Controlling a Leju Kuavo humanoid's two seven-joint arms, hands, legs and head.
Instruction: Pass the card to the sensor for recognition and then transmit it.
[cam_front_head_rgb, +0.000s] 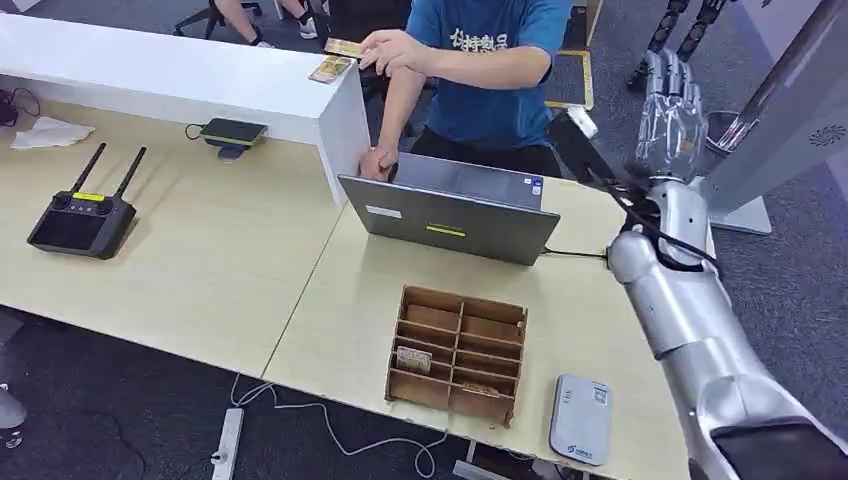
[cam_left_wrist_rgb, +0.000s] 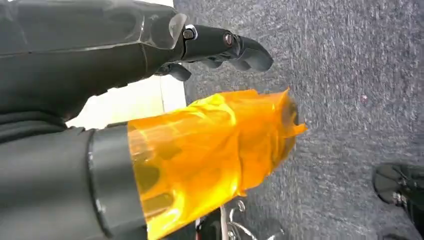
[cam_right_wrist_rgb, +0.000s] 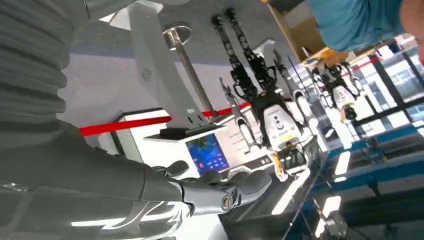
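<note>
- From the head view I see my right hand (cam_front_head_rgb: 668, 110) raised at the upper right of the frame, fingers straight and pointing up, nothing in it.
- The right wrist view agrees: the right hand's fingers (cam_right_wrist_rgb: 235, 187) lie stretched out with nothing between them, against a hall with other robots on stands.
- My left hand (cam_left_wrist_rgb: 220, 47) appears in the left wrist view, hanging over grey carpet; the dark fingers reach out with a slight curl, the thumb is wrapped in orange film, and I see nothing held.
- The card (cam_front_head_rgb: 343, 47) is at the top centre of the head view, pinched in the hand of a person in a blue shirt (cam_front_head_rgb: 490, 60) who sits behind the desk.
- A second card (cam_front_head_rgb: 330, 69) lies on the white counter (cam_front_head_rgb: 150, 70), just below the one being held, near the counter's right end.
- The person's other hand rests by the back edge of a grey laptop (cam_front_head_rgb: 450, 210), centre frame, which is open towards the person.
- A wooden card holder (cam_front_head_rgb: 458, 352) with many slots sits lower centre on the wooden table (cam_front_head_rgb: 220, 270); one left slot seems to hold a card, though it is too small to be sure.
- A flat grey sensor (cam_front_head_rgb: 580, 420) lies just right of the holder, near the table's front edge.
- A black remote controller (cam_front_head_rgb: 82, 215) with two antennas sits at the left.
</note>
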